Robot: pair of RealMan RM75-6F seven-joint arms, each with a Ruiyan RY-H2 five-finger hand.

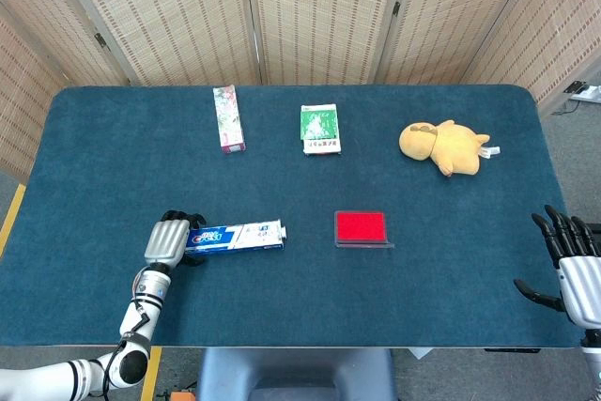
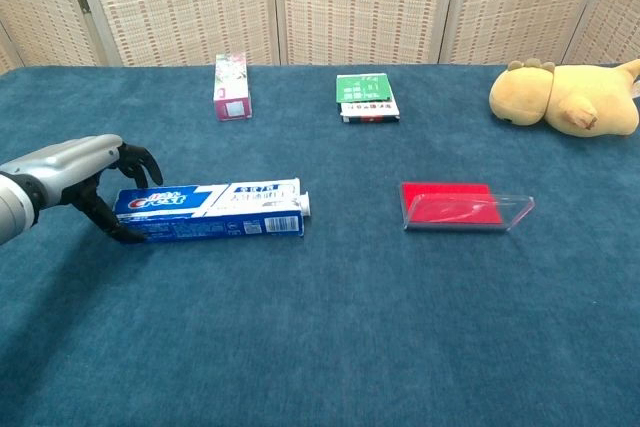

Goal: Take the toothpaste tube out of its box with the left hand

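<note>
The blue and white toothpaste box (image 1: 235, 235) (image 2: 210, 209) lies flat at the front left of the table, its long side running left to right. The tube's white cap (image 2: 304, 205) pokes out of its right end. My left hand (image 1: 166, 239) (image 2: 70, 172) is at the box's left end. Its fingers curl over the far edge and the thumb presses the near side, so it grips that end. My right hand (image 1: 573, 269) hangs off the table's right front corner, fingers spread and holding nothing; the chest view does not show it.
A pink box (image 1: 227, 117) (image 2: 231, 86) and a green box (image 1: 320, 129) (image 2: 365, 95) lie at the back. A yellow plush toy (image 1: 444, 146) (image 2: 560, 97) sits at the back right. A red card in a clear case (image 1: 362, 228) (image 2: 460, 206) lies right of the toothpaste box.
</note>
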